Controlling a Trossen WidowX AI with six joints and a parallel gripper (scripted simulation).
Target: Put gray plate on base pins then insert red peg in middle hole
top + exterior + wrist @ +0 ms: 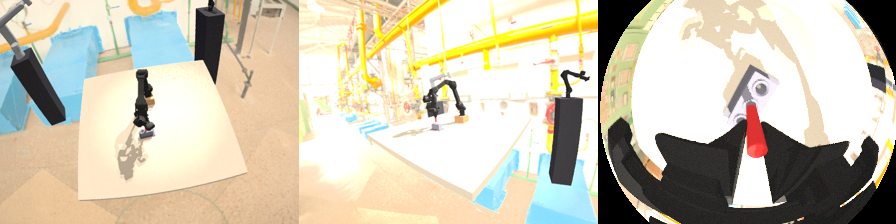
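My gripper (435, 116) (755, 125) is shut on the red peg (146, 129) (436, 119) (756, 137), which points down below the fingers. The gray plate (762, 101) shows its holes in the wrist view, and it looks flat on the base; the two make one small gray block (146, 134) (436, 126) on the table. The peg's lower end is over the middle hole, at or just above the plate's top. Whether its tip is in the hole cannot be told. One outer hole shows clearly, the other is partly hidden.
The arm's orange mounting block (150, 101) (461, 119) stands behind the gray block on the pale table (184, 147) (467, 158). Black pedestals (39, 87) (209, 39) (567, 139) bearing other arms stand beyond the table's edges.
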